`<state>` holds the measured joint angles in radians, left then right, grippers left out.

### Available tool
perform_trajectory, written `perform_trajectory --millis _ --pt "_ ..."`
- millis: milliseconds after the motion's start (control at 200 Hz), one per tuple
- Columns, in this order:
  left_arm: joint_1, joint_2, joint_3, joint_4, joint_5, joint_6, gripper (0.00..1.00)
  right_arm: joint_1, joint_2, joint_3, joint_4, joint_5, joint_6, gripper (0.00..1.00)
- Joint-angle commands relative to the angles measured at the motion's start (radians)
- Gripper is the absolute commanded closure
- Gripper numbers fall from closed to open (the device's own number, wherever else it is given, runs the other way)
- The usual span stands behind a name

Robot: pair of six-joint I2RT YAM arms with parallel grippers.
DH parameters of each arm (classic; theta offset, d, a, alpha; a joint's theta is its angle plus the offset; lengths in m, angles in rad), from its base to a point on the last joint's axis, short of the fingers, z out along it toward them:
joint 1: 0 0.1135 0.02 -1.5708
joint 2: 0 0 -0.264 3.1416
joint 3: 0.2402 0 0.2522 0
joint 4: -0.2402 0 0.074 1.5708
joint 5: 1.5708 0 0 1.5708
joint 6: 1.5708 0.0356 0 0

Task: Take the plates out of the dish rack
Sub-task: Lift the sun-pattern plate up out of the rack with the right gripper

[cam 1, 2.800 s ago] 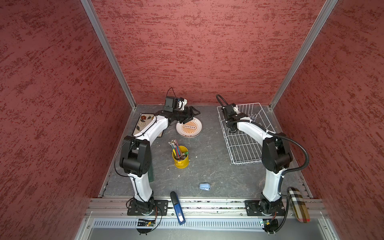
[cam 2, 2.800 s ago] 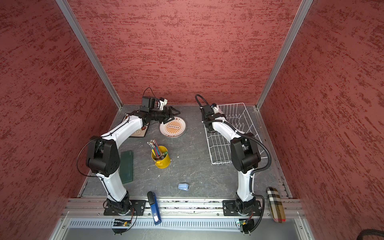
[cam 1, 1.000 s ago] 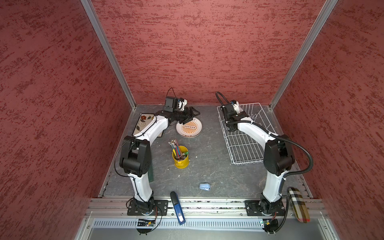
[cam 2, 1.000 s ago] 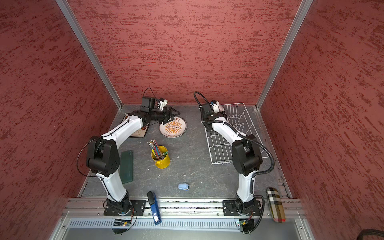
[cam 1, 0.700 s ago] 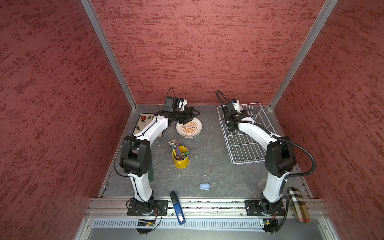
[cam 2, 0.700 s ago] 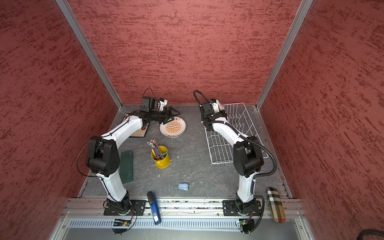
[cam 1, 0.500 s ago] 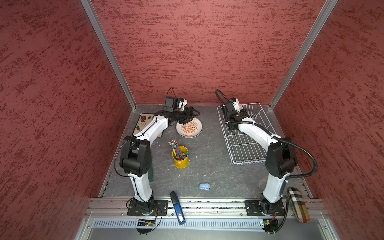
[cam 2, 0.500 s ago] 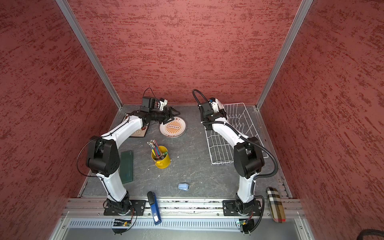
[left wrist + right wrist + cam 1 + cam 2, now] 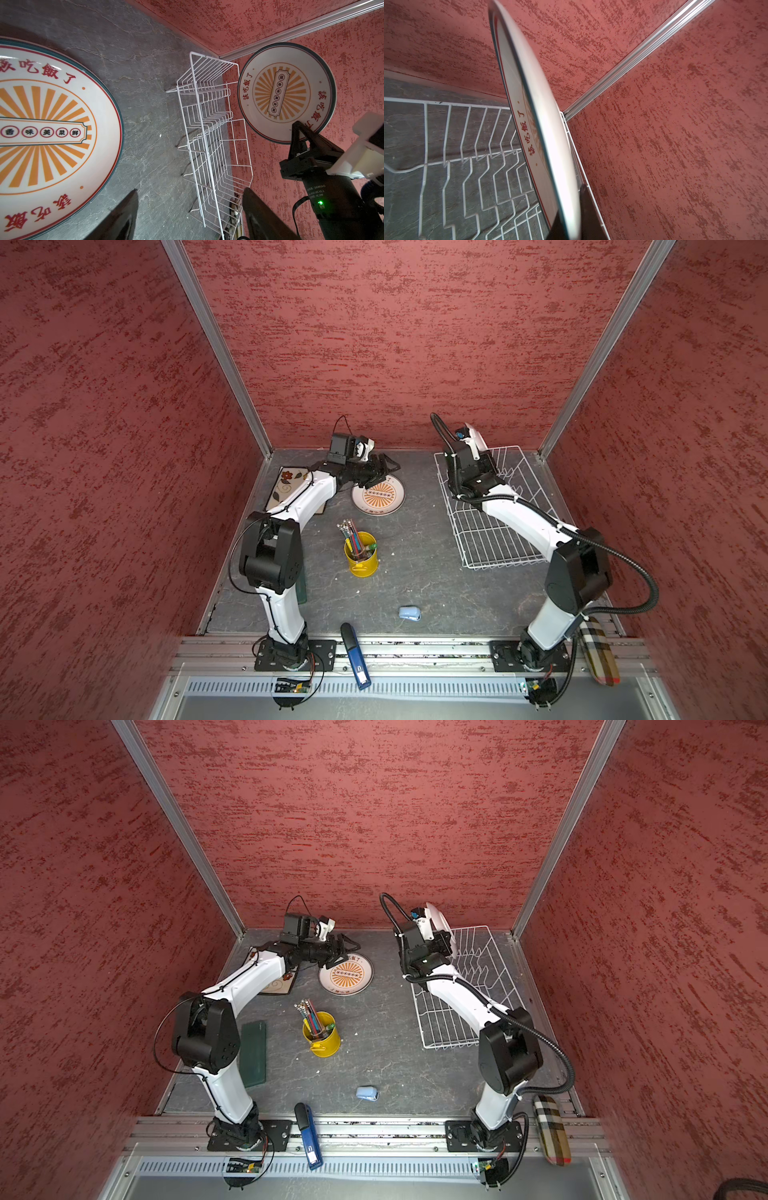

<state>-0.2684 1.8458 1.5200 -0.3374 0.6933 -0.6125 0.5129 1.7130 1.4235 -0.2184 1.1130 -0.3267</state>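
Raised off the dish rack (image 9: 490, 539), right jaws pinch plate (image 9: 286, 91) reading 該吃飯了; left jaws gape.

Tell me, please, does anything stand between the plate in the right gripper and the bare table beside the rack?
Nothing visible does. The held plate hangs above the rack in the right gripper, and the table between the rack and the flat plate is bare. The open left gripper hovers only at that plate's far edge.

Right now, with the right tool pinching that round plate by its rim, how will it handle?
The held plate looks rigid, glazed ceramic: probably slippery and breakable. The right tool grips only its rim, upright above the dish rack, so it may pivot or slip.
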Motion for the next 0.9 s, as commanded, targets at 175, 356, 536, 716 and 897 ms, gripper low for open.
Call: perform_trajectory --millis 175,356,536,716,897 --pt "0.003 -0.033 -0.009 0.005 -0.003 0.018 0.21 0.031 -0.156 -0.101 0.250 -0.060 -0.031 1.00" --pt "0.005 -0.035 -0.010 0.002 -0.002 0.020 0.21 0.029 -0.254 -0.147 0.199 -0.248 0.124 1.00" --pt "0.005 -0.037 -0.007 0.000 -0.003 0.022 0.21 0.026 -0.333 -0.186 0.195 -0.386 0.220 1.00" --pt "0.007 -0.048 -0.025 0.026 -0.008 0.013 0.21 0.001 -0.350 -0.195 0.144 -0.553 0.366 1.00" --pt "0.016 -0.059 -0.044 0.051 0.005 -0.001 0.20 -0.019 -0.349 -0.205 0.123 -0.702 0.515 1.00"
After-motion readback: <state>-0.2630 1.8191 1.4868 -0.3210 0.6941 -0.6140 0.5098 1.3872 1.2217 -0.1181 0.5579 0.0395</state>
